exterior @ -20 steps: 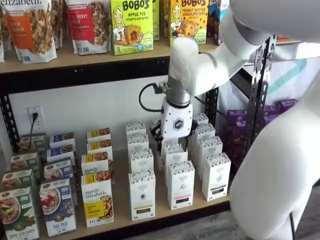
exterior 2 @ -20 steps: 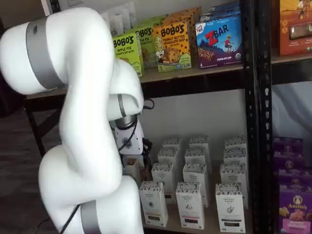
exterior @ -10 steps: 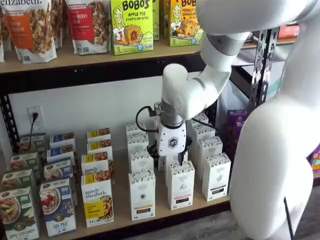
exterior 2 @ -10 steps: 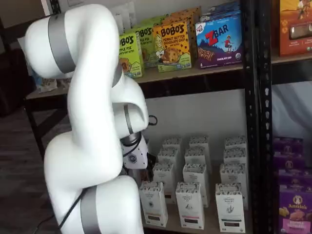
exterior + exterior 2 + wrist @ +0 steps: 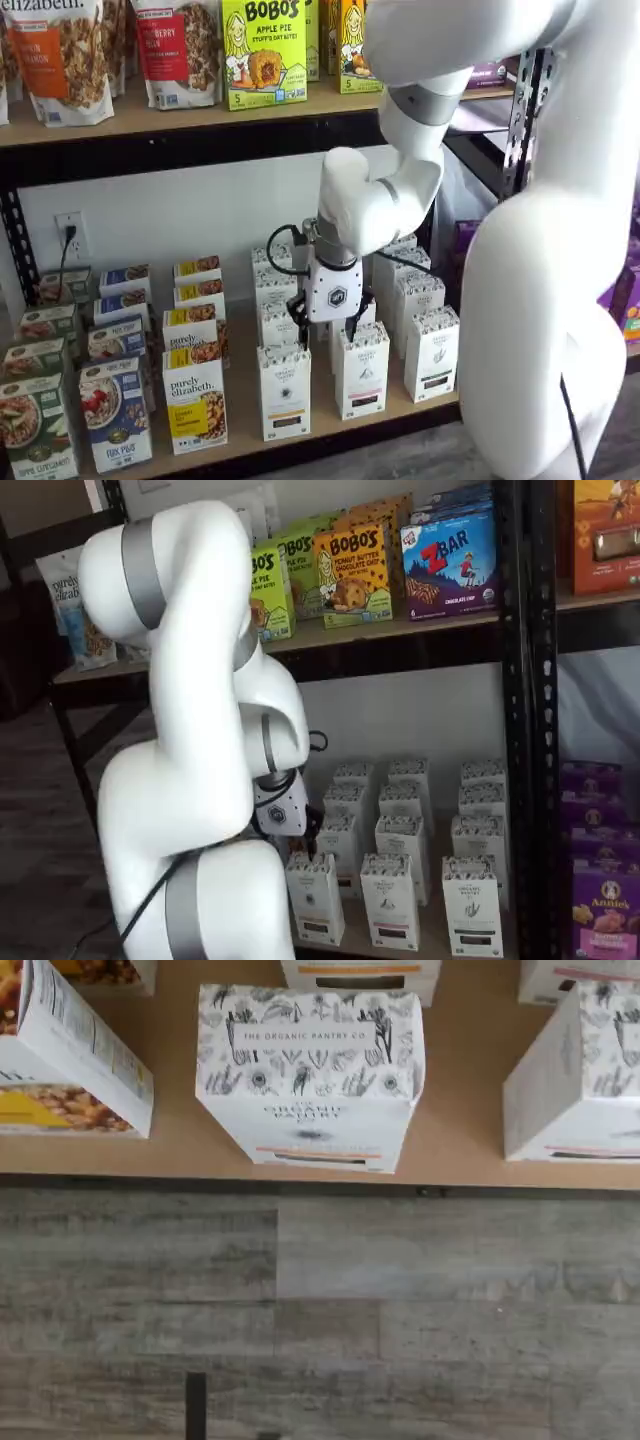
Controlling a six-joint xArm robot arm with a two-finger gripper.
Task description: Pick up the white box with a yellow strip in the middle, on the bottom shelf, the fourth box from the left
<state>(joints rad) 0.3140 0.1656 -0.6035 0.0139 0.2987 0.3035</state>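
The white box [image 5: 284, 390] stands at the front edge of the bottom shelf [image 5: 240, 440], with a speckled top and a thin gold strip. In the wrist view it [image 5: 310, 1080] is seen from above and reads "THE ORGANIC PANTRY CO."; the shelf's wooden board [image 5: 460, 1150] lies under it. It is the left front carton in a shelf view [image 5: 315, 895]. My gripper [image 5: 325, 325] hangs just above and in front of the box, a little to its right. Its black fingers stand apart with a gap, holding nothing. It touches no carton.
A "purely elizabeth" box [image 5: 194, 405] stands left of the white box, also in the wrist view [image 5: 70, 1060]. More white cartons [image 5: 361, 370] stand to the right and behind. The upper shelf [image 5: 150, 115] holds Bobo's boxes. A black rack post [image 5: 525, 150] rises at the right. Grey plank floor [image 5: 320, 1310] lies in front.
The arm has come down and forward. The gripper moved down in front of the cartons, slightly leftwards.
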